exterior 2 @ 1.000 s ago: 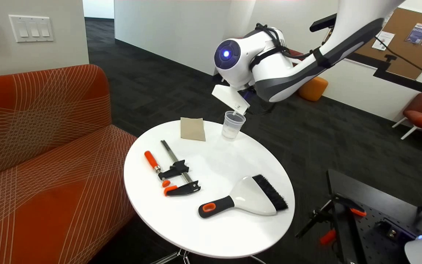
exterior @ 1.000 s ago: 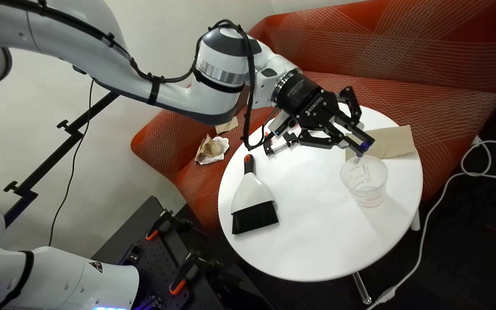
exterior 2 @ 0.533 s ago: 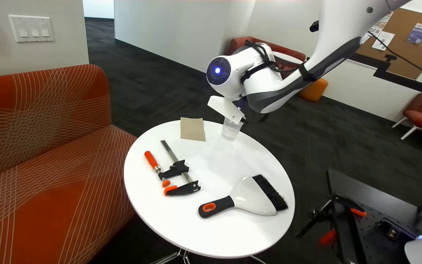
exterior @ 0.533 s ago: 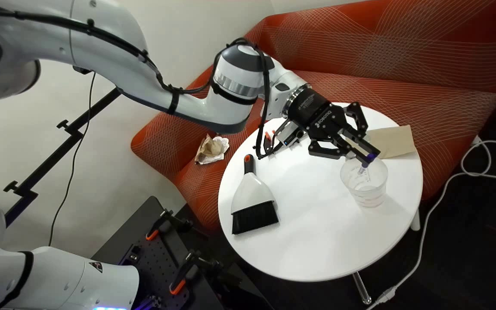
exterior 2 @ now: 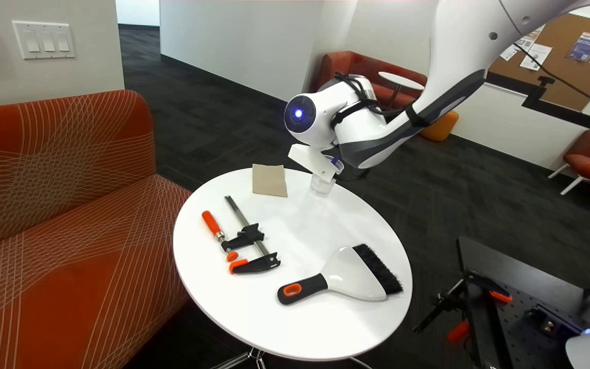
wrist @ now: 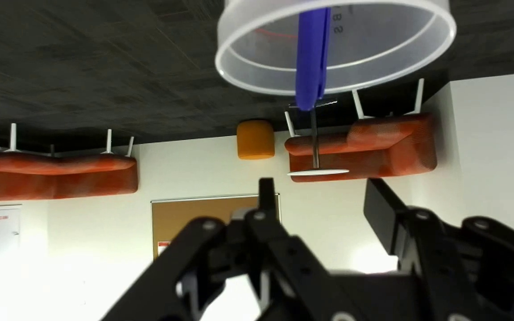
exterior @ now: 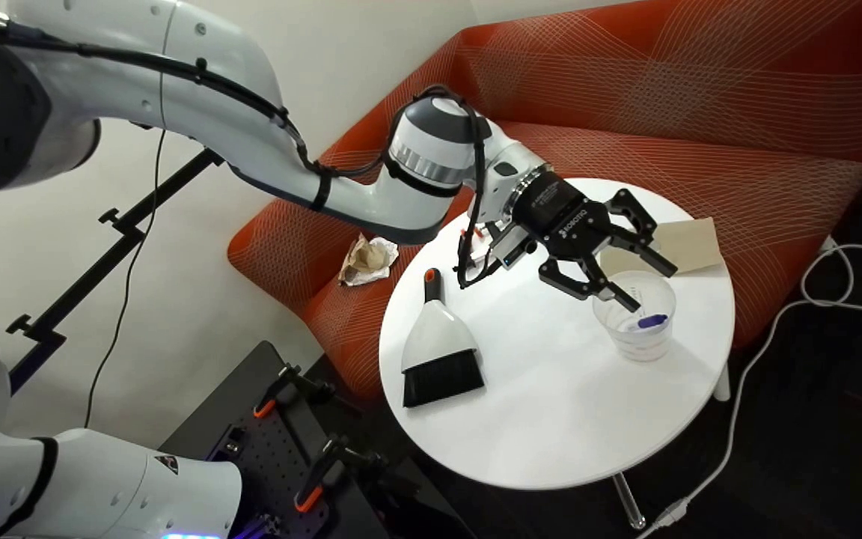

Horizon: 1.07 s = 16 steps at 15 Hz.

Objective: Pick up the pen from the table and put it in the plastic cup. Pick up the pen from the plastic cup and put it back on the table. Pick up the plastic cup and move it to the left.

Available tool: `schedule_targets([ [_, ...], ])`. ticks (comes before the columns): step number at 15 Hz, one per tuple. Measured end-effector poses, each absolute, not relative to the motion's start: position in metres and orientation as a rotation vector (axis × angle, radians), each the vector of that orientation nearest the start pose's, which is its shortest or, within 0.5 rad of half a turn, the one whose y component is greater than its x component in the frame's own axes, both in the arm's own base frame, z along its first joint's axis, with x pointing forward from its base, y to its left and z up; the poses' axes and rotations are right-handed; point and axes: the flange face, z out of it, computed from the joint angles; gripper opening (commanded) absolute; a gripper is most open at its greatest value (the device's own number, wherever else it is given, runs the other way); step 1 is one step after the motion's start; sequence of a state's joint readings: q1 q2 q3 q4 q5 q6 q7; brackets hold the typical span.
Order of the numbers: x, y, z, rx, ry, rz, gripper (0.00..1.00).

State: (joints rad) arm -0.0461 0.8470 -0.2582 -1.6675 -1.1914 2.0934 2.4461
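Observation:
The blue pen leans inside the clear plastic cup. In the wrist view the pen juts past the rim of the cup. A bit of the pen shows at the rim in an exterior view, where the arm's white plate covers part of the cup. The cup stands upright on the white round table. My gripper is open and empty above the cup's mouth. In the wrist view the fingers of the gripper are wide apart with nothing between them.
A white dustpan with a black brush lies on the table. A clamp with orange parts lies near the sofa side. A brown paper piece lies beside the cup. A red sofa borders the table.
My gripper has moved down toward the cup, then opened. The pen, held between the fingers before, now rests in the cup. The cup has not visibly moved.

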Motion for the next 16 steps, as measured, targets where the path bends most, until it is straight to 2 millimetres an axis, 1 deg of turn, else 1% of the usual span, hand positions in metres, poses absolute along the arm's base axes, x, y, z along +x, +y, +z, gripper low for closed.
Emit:
schedule_targets([
  [1, 0.615, -0.226, 0.126, 1.328, -1.678, 0.9, 0.95],
  [2, 0.615, -0.227, 0.126, 1.327, -1.685, 0.898, 0.99],
  [6, 0.617, -0.226, 0.128, 1.333, -1.729, 0.874, 1.0],
  [11, 0.619, -0.232, 0.141, 1.374, -1.835, 0.797, 1.0],
  [16, 0.62, -0.24, 0.151, 1.456, -1.947, 0.693, 1.0],
])
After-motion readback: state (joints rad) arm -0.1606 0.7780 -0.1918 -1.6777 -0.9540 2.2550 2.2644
